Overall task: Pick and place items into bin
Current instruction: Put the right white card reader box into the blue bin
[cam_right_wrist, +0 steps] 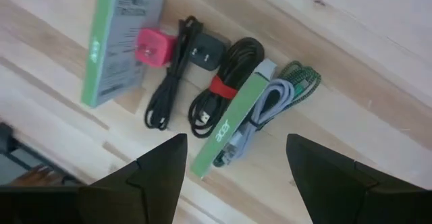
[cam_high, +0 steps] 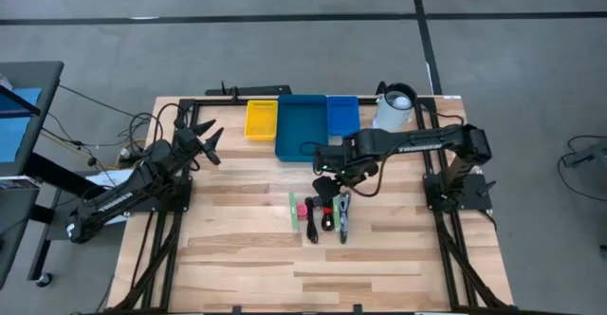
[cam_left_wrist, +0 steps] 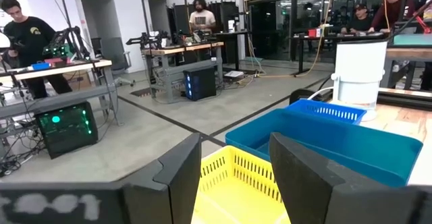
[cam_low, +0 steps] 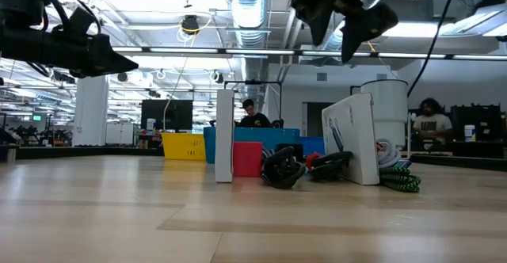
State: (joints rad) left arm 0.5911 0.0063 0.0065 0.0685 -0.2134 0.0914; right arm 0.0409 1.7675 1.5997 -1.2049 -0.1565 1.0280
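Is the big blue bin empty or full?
Empty: the big blue bin shows only its bare bottom inside from above.

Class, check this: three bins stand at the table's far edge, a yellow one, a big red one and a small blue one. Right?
Not quite. The big middle bin is blue, not red, as the high view shows. The yellow bin and the small blue bin flank it.

The high view looks straight down; the low view sits level at tabletop. Both share the large blue bin (cam_high: 302,125) (cam_low: 279,140). The right wrist view looks down close on the cables.
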